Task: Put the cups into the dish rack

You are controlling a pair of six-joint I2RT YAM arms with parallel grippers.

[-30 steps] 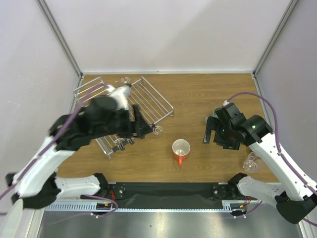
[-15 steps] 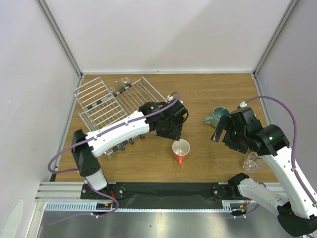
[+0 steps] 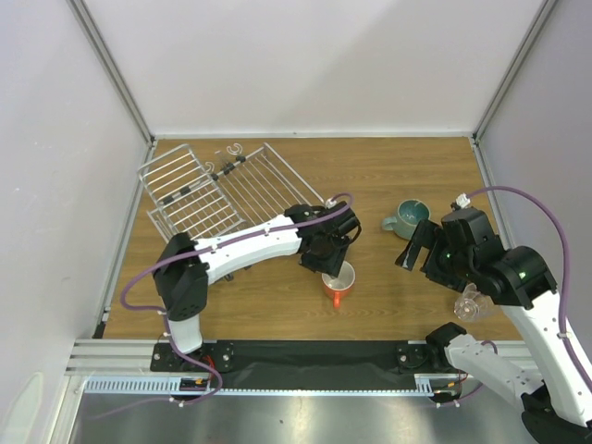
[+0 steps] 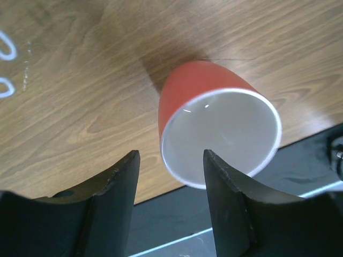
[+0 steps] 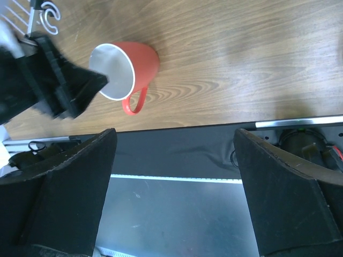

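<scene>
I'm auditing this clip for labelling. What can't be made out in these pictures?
- Red mug: left wrist view, near rim behind the left fingers; contact cannot be told.
- Clear glass: top view, partly under the right arm.
- Dish rack: top view, near edge under the left arm.

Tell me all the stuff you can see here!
rack: one, silver wire, far left of the table
red mug: one, red with white inside, upright, front middle
teal mug: one, dark teal, right of middle
glass: one, clear, front right, partly hidden by the right arm
hooks: two seen, white, behind the rack
table: one, brown wood, under everything
left gripper: one, black, open, at the red mug's rim
right gripper: one, black, open and holding nothing, beside the teal mug
</scene>
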